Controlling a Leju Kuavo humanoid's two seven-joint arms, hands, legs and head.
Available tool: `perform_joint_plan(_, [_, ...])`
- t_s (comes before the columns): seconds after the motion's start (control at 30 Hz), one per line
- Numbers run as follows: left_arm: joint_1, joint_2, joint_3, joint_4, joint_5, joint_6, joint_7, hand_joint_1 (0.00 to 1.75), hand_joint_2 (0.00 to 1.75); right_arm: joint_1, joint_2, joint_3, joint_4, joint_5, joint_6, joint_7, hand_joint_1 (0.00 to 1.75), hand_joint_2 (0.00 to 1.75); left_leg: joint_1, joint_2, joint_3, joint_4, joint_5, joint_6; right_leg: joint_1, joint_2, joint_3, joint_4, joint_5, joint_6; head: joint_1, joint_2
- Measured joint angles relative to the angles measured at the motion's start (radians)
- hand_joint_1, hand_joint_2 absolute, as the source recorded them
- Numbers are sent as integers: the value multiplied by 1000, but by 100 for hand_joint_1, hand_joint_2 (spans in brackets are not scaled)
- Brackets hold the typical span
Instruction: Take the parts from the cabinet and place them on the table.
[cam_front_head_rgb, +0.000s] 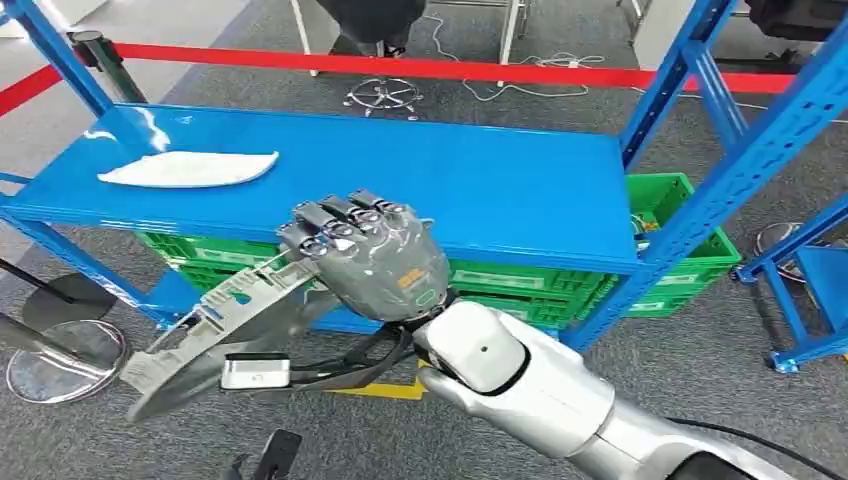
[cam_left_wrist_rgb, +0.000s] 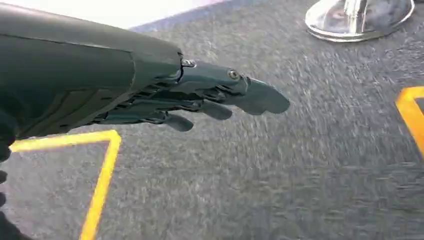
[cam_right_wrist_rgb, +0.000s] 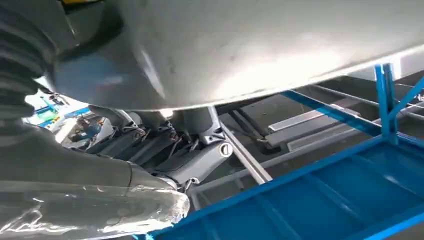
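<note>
My right hand (cam_front_head_rgb: 368, 262) is curled around a long grey plastic part (cam_front_head_rgb: 215, 335), holding it at one end so that it slants down to my left in front of the blue shelf unit (cam_front_head_rgb: 460, 180). In the right wrist view the part's (cam_right_wrist_rgb: 240, 45) pale curved surface lies just above my fingers (cam_right_wrist_rgb: 200, 162), with the blue frame beyond. My hand is at the shelf's front edge, and the slanting blue upright (cam_front_head_rgb: 745, 165) stands well off to the right. One white part (cam_front_head_rgb: 190, 168) wrapped in clear film lies flat on that top surface, near its left end and well apart from my hand. Below the top, green crates (cam_front_head_rgb: 560, 285) sit side by side on the lower level; I cannot tell how many there are or what they hold. A red barrier tape (cam_front_head_rgb: 450, 68) runs across behind the shelf. My left hand (cam_left_wrist_rgb: 200, 97) hangs over grey carpet with yellow floor lines (cam_left_wrist_rgb: 102, 175), fingers stretched out and near each other, holding nothing. Two round metal stand bases (cam_front_head_rgb: 65, 350) rest on the floor to my left.
</note>
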Motion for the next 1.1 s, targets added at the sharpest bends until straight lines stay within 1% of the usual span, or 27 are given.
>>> perform_joint_plan(0.03, [0, 0, -3, 0, -3, 2, 1, 0, 175, 0, 0, -1, 1, 8, 0, 6, 175, 175, 3, -1, -5, 6, -12, -2, -11, -6, 3, -15, 14, -3, -1, 0])
perform_joint_plan(0.07, [0, 0, -5, 0, -3, -2, 1, 0, 175, 1, 0, -2, 3, 12, -3, 9, 175, 175, 1, -2, -13, 26, -45, -8, -10, -6, 0, -21, 22, -8, -3, 0])
perform_joint_plan(0.1, [0, 0, -5, 0, 2, -11, 5, 0, 175, 1, 0, -3, 6, 12, -7, 8, 175, 175, 2, -2, -30, 80, -91, -11, -10, -8, -6, -21, 27, -13, -6, 0])
perform_joint_plan(0.13, [0, 1, -5, 0, 7, -21, 10, 0, 175, 5, 0, -3, 9, 11, -13, 6, 175, 175, 4, -2, -57, 157, -136, -16, -10, -8, -14, -20, 32, -13, -6, 0])
perform_joint_plan(0.17, [0, 3, -5, 0, 11, -30, 11, 0, 175, 11, 0, -3, 14, 10, -15, 2, 175, 175, 5, -2, -80, 230, -171, -20, -10, -8, -23, -19, 36, -12, -6, 0])
perform_joint_plan(0.2, [0, 5, -4, 0, 16, -36, 11, 0, 175, 16, 0, -3, 19, 7, -16, -1, 175, 175, 6, -1, -87, 270, -183, -24, -10, -8, -31, -17, 41, -11, -5, 0])
perform_joint_plan(0.23, [-1, 7, -4, 0, 23, -40, 9, 0, 175, 18, 0, -3, 24, 5, -16, -3, 175, 175, 7, -1, -74, 264, -173, -27, -11, -7, -39, -13, 45, -9, -6, 0])
perform_joint_plan(0.27, [-2, 10, -4, 0, 25, -42, 6, 0, 175, 18, 0, -3, 27, 4, -17, -3, 175, 175, 9, -1, -45, 223, -147, -30, -13, -6, -48, -9, 48, -6, -5, 0])
perform_joint_plan(0.33, [-3, 12, -4, 0, 27, -42, -21, 0, 175, 18, 0, -6, 29, 5, -19, -2, 175, 175, 14, -1, 48, 74, -82, -35, -18, -4, -62, 6, 51, 0, -6, 0])
perform_joint_plan(0.37, [-3, 10, -4, 0, 27, -42, -41, 0, 175, 18, 0, -9, 29, 5, -23, -2, 175, 175, 15, -3, 75, 24, -92, -38, -15, -3, -72, 14, 52, 7, -8, 0])
perform_joint_plan(0.4, [-2, 10, -4, 0, 27, -40, -51, 0, 175, 18, 0, -14, 29, 6, -27, 0, 175, 175, 12, -6, 74, 4, -91, -23, -8, -2, -84, 29, 52, 11, -9, 0])
perform_joint_plan(0.5, [9, 9, -4, 0, 30, -39, -60, 0, 175, 28, 0, -18, 29, 8, -29, 1, 175, 175, 5, -5, 62, 15, -81, 2, -11, -4, -89, 24, 67, 30, -9, 0])
perform_joint_plan(0.53, [11, 8, -4, 0, 30, -39, -60, 0, 175, 29, 0, -19, 30, 8, -29, 1, 175, 175, 11, -2, 59, 10, -73, 14, -13, -3, -95, 27, 64, 33, -11, 0])
perform_joint_plan(0.57, [9, 8, -4, 0, 30, -39, -60, 0, 175, 29, -1, -21, 30, 8, -29, 1, 175, 175, 11, -2, 53, 10, -67, 23, -15, -3, -112, 48, 34, 39, -7, 0])
perform_joint_plan(0.63, [8, 7, -4, 0, 30, -39, -61, 0, 175, 30, -1, -26, 30, 8, -29, 1, 175, 175, 9, -1, 39, 11, -57, 35, -18, -4, -160, 182, -56, 47, -2, 0])
perform_joint_plan(0.67, [9, 7, -4, 0, 30, -39, -61, 0, 175, 31, -1, -27, 31, 8, -29, 1, 175, 175, 7, 0, 32, 11, -52, 36, -18, -3, -189, 262, -94, 50, -3, 0])
perform_joint_plan(0.7, [9, 7, -4, 0, 30, -39, -61, 0, 175, 34, -2, -27, 32, 8, -29, 1, 175, 175, 6, 1, 25, 11, -47, 36, -18, -4, -204, 314, -114, 51, -3, 0])
perform_joint_plan(0.73, [10, 8, -4, 0, 29, -38, -61, 0, 175, 38, -3, -29, 32, 7, -30, 3, 175, 175, 4, 1, 19, 11, -42, 36, -18, -3, -199, 322, -112, 49, -3, 0])
perform_joint_plan(0.77, [11, 8, -4, 0, 28, -36, -61, 0, 175, 43, -4, -32, 32, 3, -30, 4, 175, 175, 3, 1, 13, 11, -38, 36, -18, -4, -169, 286, -90, 46, -3, 0])
perform_joint_plan(0.83, [15, 6, -4, 0, 27, -32, -63, 0, 175, 47, -7, -41, 32, -17, -37, -3, 175, 175, 0, -1, 9, 11, -30, 34, -14, -3, -57, 114, -22, 29, -3, 0])
perform_joint_plan(0.87, [18, 5, -4, 0, 28, -31, -63, 0, 175, 47, -7, -44, 32, -25, -40, -8, 175, 175, 2, -1, 8, 11, -28, 31, -9, -4, -12, 36, -14, 18, -3, 0])
perform_joint_plan(0.9, [20, 5, -3, 0, 29, -30, -63, 0, 175, 47, -8, -46, 32, -35, -40, -13, 175, 175, -3, -1, 3, 12, -23, 24, -6, -3, 7, 18, -21, 14, -4, 0])
perform_joint_plan(0.93, [21, 5, -3, 0, 30, -33, -62, 0, 175, 47, -8, -47, 32, -45, -42, -19, 175, 175, 0, 0, -3, 12, -17, 15, -3, -3, 2, 14, -17, 13, -2, 0])
perform_joint_plan(1.0, [22, 5, -3, 0, 30, -44, -60, 0, 175, 50, -8, -49, 33, -60, -40, -26, 175, 175, 4, 1, -6, 6, -4, 3, 1, -1, -5, 12, -7, 6, -3, 0])
perform_joint_plan(1.03, [22, 6, -3, 0, 30, -47, -60, 0, 175, 50, -8, -50, 34, -68, -39, -28, 175, 175, 2, 0, -7, 2, -1, -4, -4, -3, -3, -8, 8, 0, -4, 0])
perform_joint_plan(1.07, [22, 11, -3, 0, 30, -49, -59, 0, 175, 49, -8, -50, 34, -73, -38, -30, 175, 175, 4, -1, -13, 10, -22, -6, -9, -7, 0, -19, 21, -1, -5, 0])
perform_joint_plan(1.1, [22, 13, -3, 0, 30, -50, -59, 0, 175, 48, -8, -49, 34, -79, -37, -32, 175, 175, 4, -1, -24, 45, -64, -8, -11, -8, -5, -23, 27, -9, -7, 0])
